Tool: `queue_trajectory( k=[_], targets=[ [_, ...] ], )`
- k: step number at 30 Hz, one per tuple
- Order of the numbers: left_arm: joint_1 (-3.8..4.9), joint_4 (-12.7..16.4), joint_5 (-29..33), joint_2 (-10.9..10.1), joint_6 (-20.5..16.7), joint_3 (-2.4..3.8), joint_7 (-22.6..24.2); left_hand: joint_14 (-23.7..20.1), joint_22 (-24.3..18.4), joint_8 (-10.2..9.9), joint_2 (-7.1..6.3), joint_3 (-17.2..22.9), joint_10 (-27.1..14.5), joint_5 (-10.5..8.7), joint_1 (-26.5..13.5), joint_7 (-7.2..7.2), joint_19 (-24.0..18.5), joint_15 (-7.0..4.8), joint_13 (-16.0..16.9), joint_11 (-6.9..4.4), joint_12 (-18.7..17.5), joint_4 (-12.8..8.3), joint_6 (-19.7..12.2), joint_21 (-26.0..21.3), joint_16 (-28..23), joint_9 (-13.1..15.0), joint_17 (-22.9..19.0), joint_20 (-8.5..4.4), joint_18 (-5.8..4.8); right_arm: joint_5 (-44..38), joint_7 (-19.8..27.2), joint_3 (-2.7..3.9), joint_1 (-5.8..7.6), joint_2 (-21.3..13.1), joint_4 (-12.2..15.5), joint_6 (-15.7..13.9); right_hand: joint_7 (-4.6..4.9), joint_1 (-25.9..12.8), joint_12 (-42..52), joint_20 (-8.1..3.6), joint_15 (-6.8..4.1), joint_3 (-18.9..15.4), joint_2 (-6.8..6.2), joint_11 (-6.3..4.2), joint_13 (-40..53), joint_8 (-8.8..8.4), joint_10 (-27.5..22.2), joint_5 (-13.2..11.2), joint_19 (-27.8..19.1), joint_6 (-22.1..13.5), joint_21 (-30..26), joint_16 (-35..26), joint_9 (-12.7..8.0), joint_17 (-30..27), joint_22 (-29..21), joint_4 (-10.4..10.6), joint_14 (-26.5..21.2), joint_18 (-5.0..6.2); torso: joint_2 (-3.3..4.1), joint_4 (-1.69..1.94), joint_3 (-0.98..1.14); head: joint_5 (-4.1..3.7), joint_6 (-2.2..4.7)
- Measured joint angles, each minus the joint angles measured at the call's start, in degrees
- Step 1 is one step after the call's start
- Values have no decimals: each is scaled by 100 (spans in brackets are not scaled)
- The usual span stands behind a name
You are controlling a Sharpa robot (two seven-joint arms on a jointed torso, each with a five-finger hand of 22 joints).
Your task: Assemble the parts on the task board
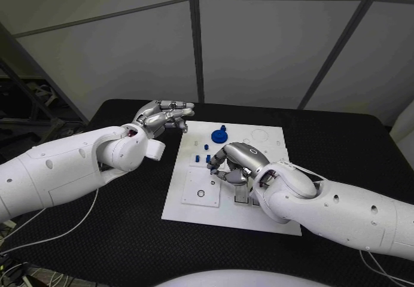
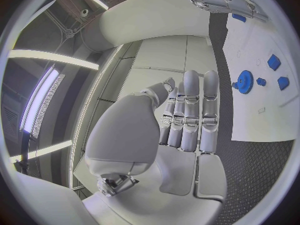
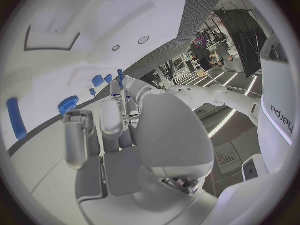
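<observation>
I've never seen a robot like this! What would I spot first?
Probably the right hand, hovering low over the middle of the white task board. Next, the blue gear near the board's far edge, with the left hand raised beside that corner.

Task board (image 1: 259, 206) lies mid-table (image 1: 103, 251); gear (image 1: 219, 136) on its far part, small pegs (image 1: 201, 158) just nearer

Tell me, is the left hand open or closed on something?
Open. The left hand holds nothing; its fingers lie straight and empty beside the task board.
</observation>
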Motion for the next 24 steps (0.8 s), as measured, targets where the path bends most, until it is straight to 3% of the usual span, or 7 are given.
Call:
queue_trajectory(
  k=[7,24],
  targets=[
    [2,6,1,3,-10,0,-1,-10,-5,0,14,-12,0,0,-14,0,0,10,0,0,0,12,0,-22,0,0,-4,0,0,-66,-10,-35,-50,100,-109,4,0,0,0,0,0,17,0,1,-1,0,-1,0,0,0,0,0,0,0,0,-17,0,0,-2,-10,7,107,-88],
    [3,-1,2,4,-25,1,-2,-10,-12,0,14,-12,0,0,-14,0,0,10,1,0,0,12,0,-21,1,1,-4,0,0,-331,-105,-45,-70,38,-61,145,-1,0,-1,0,0,2,0,10,-3,0,-10,-1,0,-1,0,27,4,1,0,-33,0,1,-4,-14,10,152,-170]
  ],
)
